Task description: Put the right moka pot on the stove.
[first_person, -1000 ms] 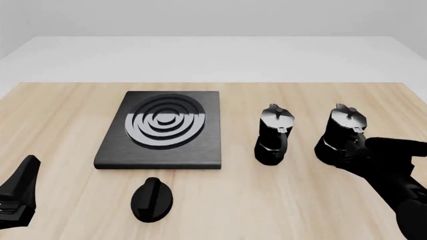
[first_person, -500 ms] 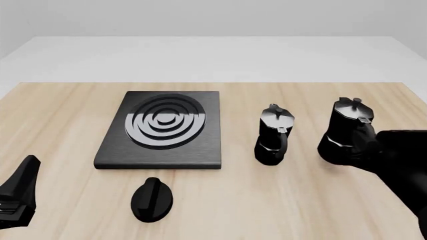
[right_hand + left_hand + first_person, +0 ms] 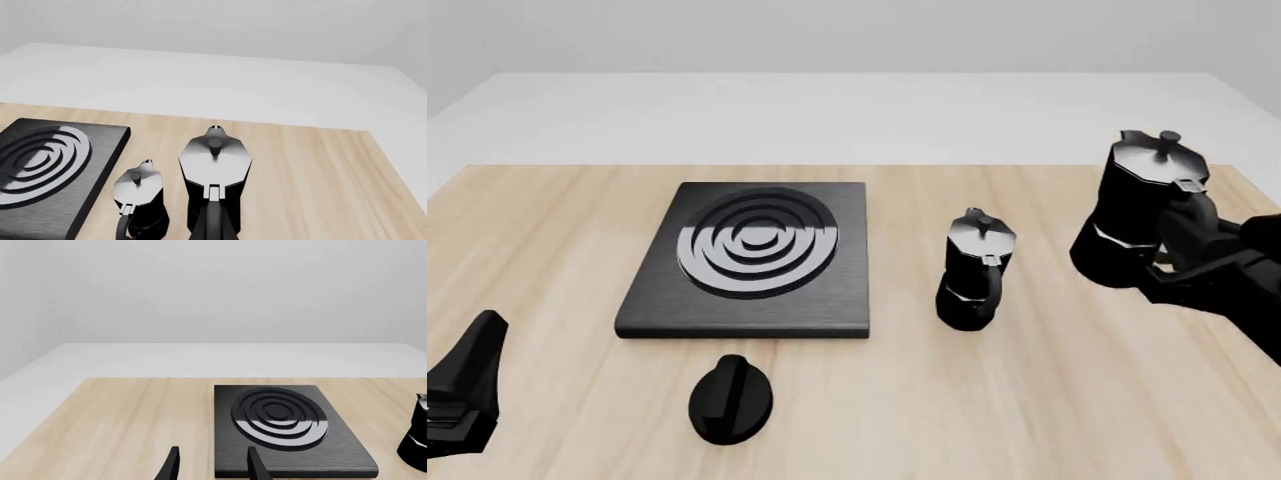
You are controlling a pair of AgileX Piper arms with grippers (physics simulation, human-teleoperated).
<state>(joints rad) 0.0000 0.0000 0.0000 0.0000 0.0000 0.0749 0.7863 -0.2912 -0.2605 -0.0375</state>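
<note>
The right moka pot (image 3: 1138, 208) is black with a grey-silver lid, and my right gripper (image 3: 1182, 248) is shut on its handle side. It hangs above the table at the right, tilted a little. The right wrist view shows its lid (image 3: 215, 159) close up, beside the other moka pot (image 3: 139, 192). The stove (image 3: 751, 256) is a flat black slab with silver rings, left of centre, with nothing on it. It also shows in the left wrist view (image 3: 283, 426) and in the right wrist view (image 3: 37, 172). My left gripper (image 3: 462, 392) is open and empty at the near left, well short of the stove.
The other moka pot (image 3: 974, 270) stands on the table between the stove and the held pot, and its edge shows in the left wrist view (image 3: 417, 439). A black oval dial knob (image 3: 731, 398) lies in front of the stove. The table's far edge runs behind everything.
My right gripper has lifted the right moka pot off the table, up and slightly to the right. The left arm, the stove and the other pot have not moved.
</note>
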